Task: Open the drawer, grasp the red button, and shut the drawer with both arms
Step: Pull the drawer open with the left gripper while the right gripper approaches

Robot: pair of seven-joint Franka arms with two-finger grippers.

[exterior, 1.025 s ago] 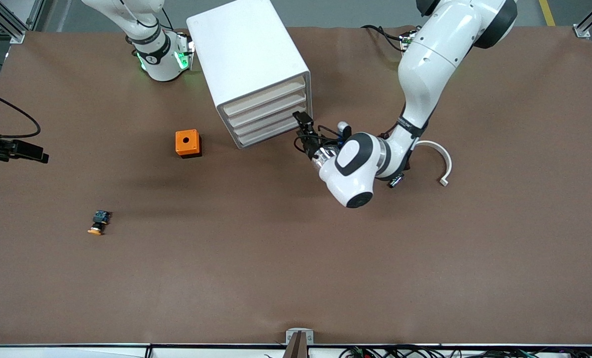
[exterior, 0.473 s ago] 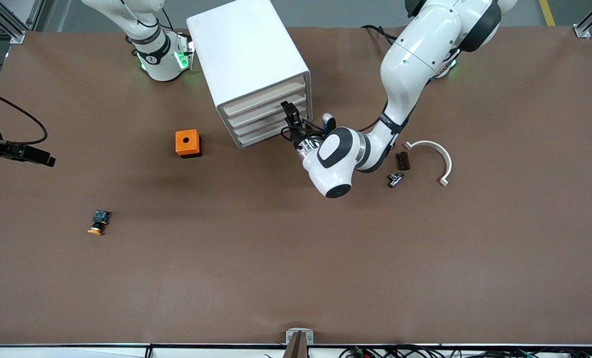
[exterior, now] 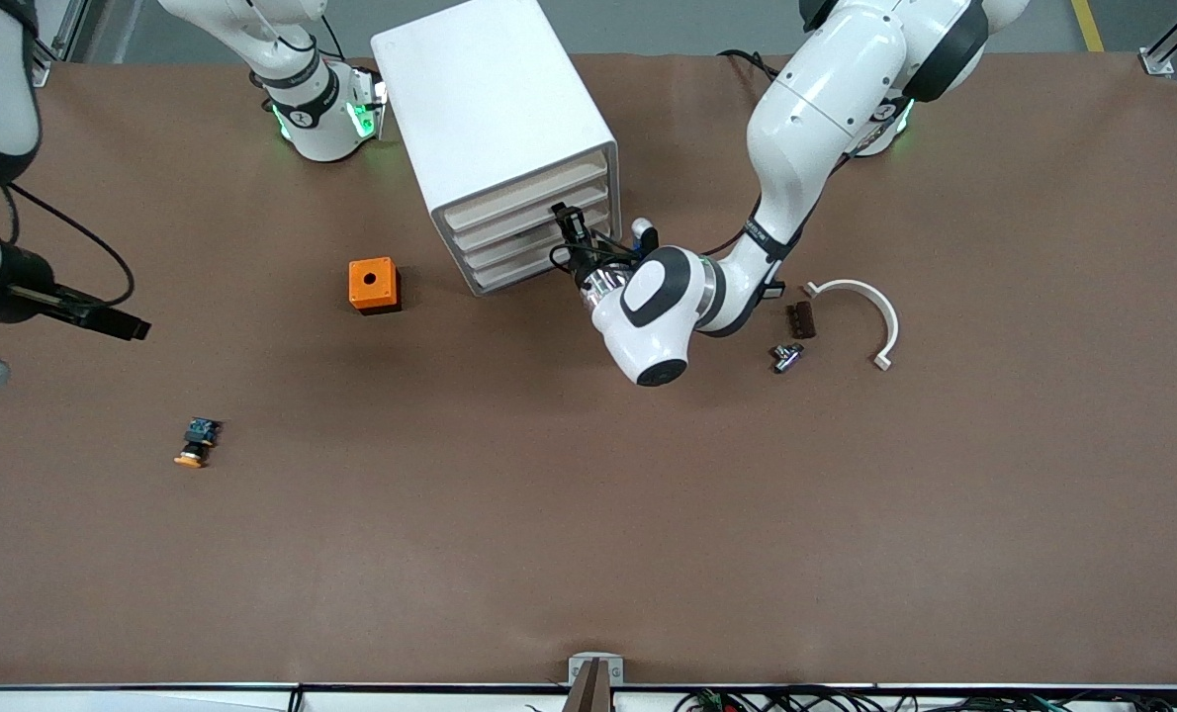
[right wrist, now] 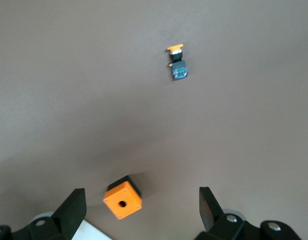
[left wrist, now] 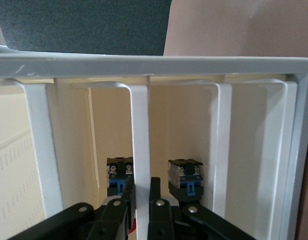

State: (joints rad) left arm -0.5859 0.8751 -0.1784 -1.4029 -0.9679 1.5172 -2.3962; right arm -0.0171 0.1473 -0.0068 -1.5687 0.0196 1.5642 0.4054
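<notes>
The white drawer cabinet [exterior: 495,129] stands between the arms' bases, its drawers [exterior: 524,232] shut. My left gripper [exterior: 561,220] is at the drawer fronts. In the left wrist view the left gripper [left wrist: 141,187] is shut on a white drawer handle bar [left wrist: 140,135]. Two black-and-blue button bodies [left wrist: 119,174] [left wrist: 185,175] show inside, past the bar. A sliver of red shows by the fingers; I cannot tell which button has the red cap. My right gripper [exterior: 119,323] is open and empty in the air, seen in the right wrist view [right wrist: 140,195].
An orange box [exterior: 373,285] sits beside the cabinet toward the right arm's end. An orange-capped button [exterior: 196,442] lies nearer the front camera. A white curved piece [exterior: 860,307], a brown block [exterior: 800,319] and a small metal part [exterior: 784,356] lie beside the left arm.
My left gripper has moved in from beside the cabinet onto the drawer fronts. My right gripper has swung in from the table's edge toward the orange box.
</notes>
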